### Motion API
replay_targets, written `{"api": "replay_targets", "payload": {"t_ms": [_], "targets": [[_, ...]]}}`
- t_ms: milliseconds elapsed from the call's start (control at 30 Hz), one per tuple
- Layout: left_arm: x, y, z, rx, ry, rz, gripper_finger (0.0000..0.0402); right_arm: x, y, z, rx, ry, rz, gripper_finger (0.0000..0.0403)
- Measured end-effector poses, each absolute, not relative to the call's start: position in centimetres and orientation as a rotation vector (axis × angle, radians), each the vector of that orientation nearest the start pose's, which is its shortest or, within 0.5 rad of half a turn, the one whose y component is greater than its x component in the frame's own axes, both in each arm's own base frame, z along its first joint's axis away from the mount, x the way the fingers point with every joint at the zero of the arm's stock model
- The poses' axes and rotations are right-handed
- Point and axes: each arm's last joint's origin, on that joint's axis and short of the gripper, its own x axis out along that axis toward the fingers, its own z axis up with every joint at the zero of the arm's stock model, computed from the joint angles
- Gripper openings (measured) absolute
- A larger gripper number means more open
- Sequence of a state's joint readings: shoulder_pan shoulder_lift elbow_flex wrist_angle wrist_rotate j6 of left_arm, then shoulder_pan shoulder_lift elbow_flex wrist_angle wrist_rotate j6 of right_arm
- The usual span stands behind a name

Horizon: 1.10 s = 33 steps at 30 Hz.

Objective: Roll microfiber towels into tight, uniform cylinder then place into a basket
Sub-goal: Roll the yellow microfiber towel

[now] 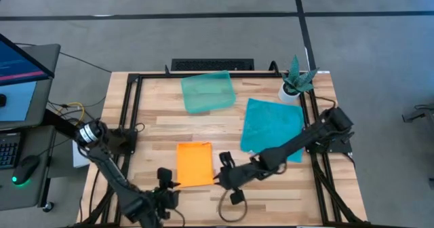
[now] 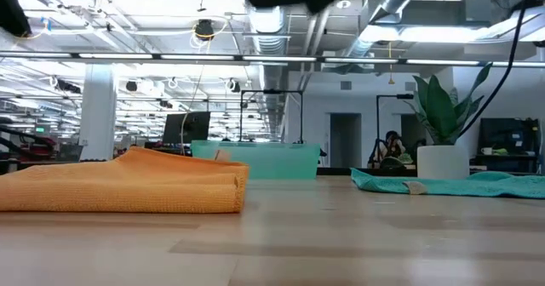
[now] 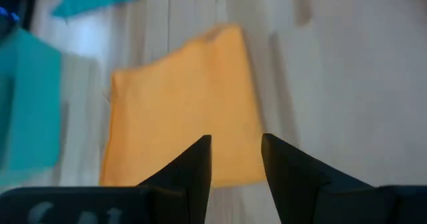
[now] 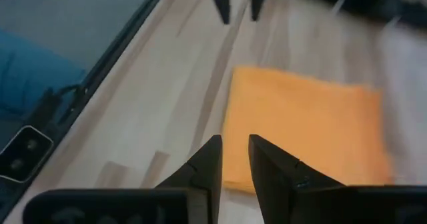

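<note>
Left claw (image 3: pixel 235 159): we see fingers apart, empty, near edge of orange towel (image 1: pixel 194 163).
Right claw (image 4: pixel 233 159): fingers apart, empty, right of it.

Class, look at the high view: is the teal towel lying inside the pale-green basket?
No. The teal towel lies spread flat on the table, beside the basket, which holds no towel.

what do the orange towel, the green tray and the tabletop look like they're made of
Folded orange towel: soft cloth with a matte, nubbly weave, likely microfiber. Shallow pale-green tray: translucent, so probably plastic, since the table shows faintly through it. Tabletop: light wood planks with visible seams and grain, smooth finish.
</note>
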State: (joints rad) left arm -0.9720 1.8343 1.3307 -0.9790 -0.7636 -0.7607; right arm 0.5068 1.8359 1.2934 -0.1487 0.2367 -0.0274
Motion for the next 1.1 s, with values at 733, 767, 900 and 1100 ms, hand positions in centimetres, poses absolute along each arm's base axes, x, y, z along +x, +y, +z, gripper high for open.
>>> {"api": "replay_targets", "payload": {"t_ms": [733,767,900,1100], "targets": [[19.1,-28.2,18.4,0.418,0.821,0.127,0.0125,32.1,22.6,23.8,-0.475,0.566,0.137,0.0101],[19.1,-28.1,18.2,0.405,0.828,0.131,0.0125,32.2,22.4,23.8,-0.456,0.572,0.144,0.0103],[19.3,-27.8,17.4,0.366,0.824,0.126,0.0125,32.5,22.0,23.8,-0.414,0.580,0.154,0.0121],[20.0,-27.0,16.1,0.345,0.856,0.107,0.0125,33.2,22.8,21.6,-0.435,0.611,0.186,0.0160]]}}
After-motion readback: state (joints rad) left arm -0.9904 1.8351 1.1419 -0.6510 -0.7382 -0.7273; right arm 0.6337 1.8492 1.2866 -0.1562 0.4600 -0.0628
